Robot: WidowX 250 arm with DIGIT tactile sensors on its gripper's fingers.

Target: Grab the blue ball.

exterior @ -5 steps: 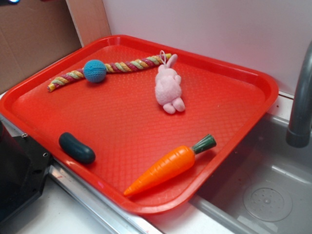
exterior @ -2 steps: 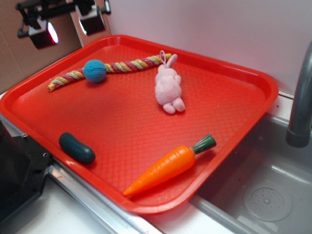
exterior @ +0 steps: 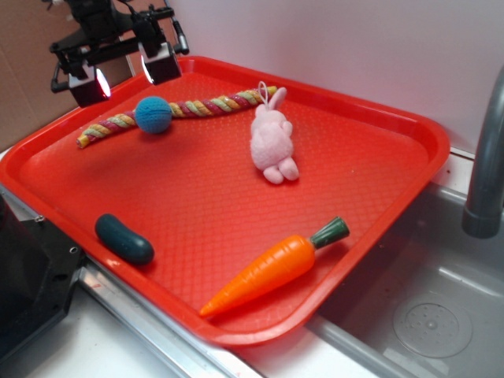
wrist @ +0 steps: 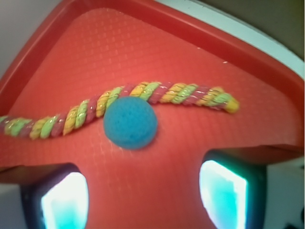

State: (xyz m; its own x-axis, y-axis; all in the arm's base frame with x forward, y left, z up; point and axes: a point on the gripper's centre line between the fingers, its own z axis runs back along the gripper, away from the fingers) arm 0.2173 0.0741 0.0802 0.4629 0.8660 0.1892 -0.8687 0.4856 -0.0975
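At the far left of the red tray (exterior: pixel 409 126), the blue ball (exterior: pixel 153 114) lies touching the twisted rope (exterior: pixel 213 104). The gripper (exterior: pixel 124 69) hovers above, jaws wide. The ball seems light and soft (probably squashy); grip across its middle.

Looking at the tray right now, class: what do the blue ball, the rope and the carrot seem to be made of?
Ball: likely knitted yarn, with a matte, fuzzy surface.
Rope: twisted fibre strands, pink, yellow and green.
Carrot: probably plastic, smooth with a slight sheen.
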